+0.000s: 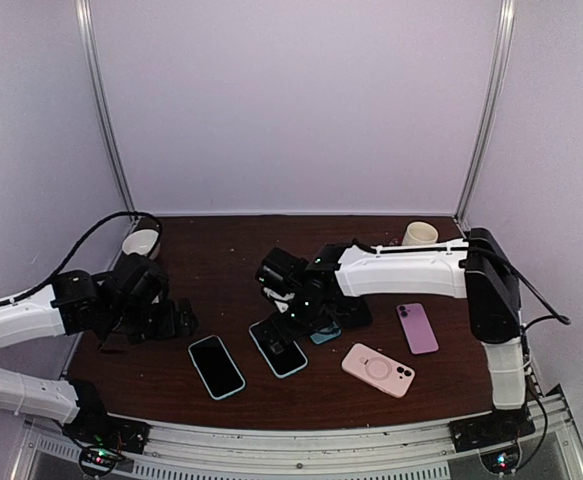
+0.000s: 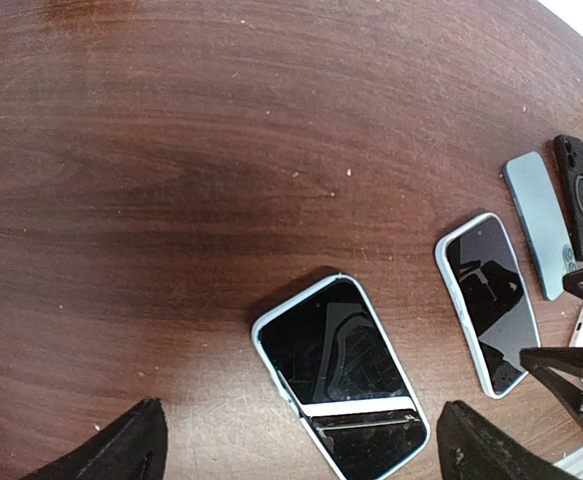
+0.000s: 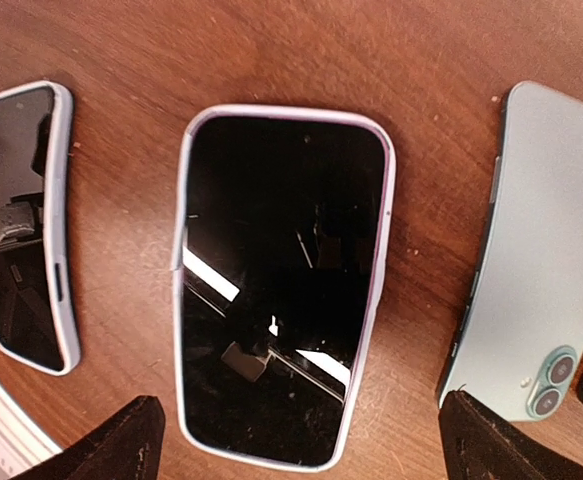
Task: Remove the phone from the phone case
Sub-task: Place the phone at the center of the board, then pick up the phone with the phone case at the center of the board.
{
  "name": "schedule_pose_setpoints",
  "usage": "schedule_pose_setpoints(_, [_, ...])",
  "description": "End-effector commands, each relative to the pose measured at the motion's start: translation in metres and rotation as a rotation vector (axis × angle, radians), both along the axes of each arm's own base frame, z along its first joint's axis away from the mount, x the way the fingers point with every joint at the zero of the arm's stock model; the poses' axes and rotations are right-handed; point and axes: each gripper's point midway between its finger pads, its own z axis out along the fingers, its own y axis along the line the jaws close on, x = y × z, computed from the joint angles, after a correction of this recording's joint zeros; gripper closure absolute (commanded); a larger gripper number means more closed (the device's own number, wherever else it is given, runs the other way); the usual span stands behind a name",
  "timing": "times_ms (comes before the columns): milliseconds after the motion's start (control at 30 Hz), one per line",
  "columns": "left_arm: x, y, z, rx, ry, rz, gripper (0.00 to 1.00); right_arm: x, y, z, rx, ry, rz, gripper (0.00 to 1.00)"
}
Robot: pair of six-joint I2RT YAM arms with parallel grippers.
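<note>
The right claw (image 3: 298, 400) hangs over the table (image 3: 271, 50) with its jaws spread wide and nothing in them, directly above the phone (image 3: 281, 280), which lies face up and fully seated in its pale case (image 3: 180, 300). The left claw (image 2: 301, 405) is just as wide and just as empty, poised over a second cased phone (image 2: 341, 375) next to the first. The main risk is that a plain squeeze across the sides would clamp case and phone together and lift both, leaving nothing separated. With the set lying flat, fingers coming down could also scrape the wood or skid on the glass and push it sideways into the teal phone (image 3: 531, 280) lying face down just beside it. The two arms also sit over different phones, so one may pull with no counter-hold from the other, and the whole thing would simply slide. How high the right fingers stand above the screen is hard to judge from these views, so a descent could land harder than intended.
</note>
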Motion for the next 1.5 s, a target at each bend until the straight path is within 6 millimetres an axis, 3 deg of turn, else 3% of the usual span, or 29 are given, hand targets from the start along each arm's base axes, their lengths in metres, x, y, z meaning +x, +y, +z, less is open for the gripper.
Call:
schedule_pose_setpoints(0, [-0.001, 0.000, 0.001, -0.033, -0.011, 0.012, 0.02, -0.003, 0.004, -0.014, -0.029, 0.024, -0.020, 0.00])
schedule_pose_setpoints(500, [0.000, -0.002, -0.004, -0.032, -0.004, 0.011, 0.03, -0.018, 0.021, -0.033, -0.044, 0.053, 0.005, 0.00])
schedule_pose_setpoints(900, [0.002, -0.005, -0.004, -0.034, -0.001, 0.011, 0.02, -0.018, 0.004, -0.055, -0.199, -0.008, 0.004, 0.01])
schedule_pose_setpoints(1133, [0.005, -0.008, -0.002, -0.033, -0.001, 0.010, 0.02, -0.023, 0.000, -0.068, -0.207, 0.010, 0.005, 0.20])
schedule_pose_setpoints(1333, [0.010, -0.022, 0.007, -0.055, -0.040, -0.071, 0.04, -0.016, 0.005, -0.055, -0.151, -0.048, 0.021, 0.27])
schedule_pose_setpoints(1467, [0.013, -0.039, 0.026, -0.102, -0.113, -0.183, 0.09, -0.005, 0.014, -0.017, -0.037, -0.162, 0.041, 0.30])
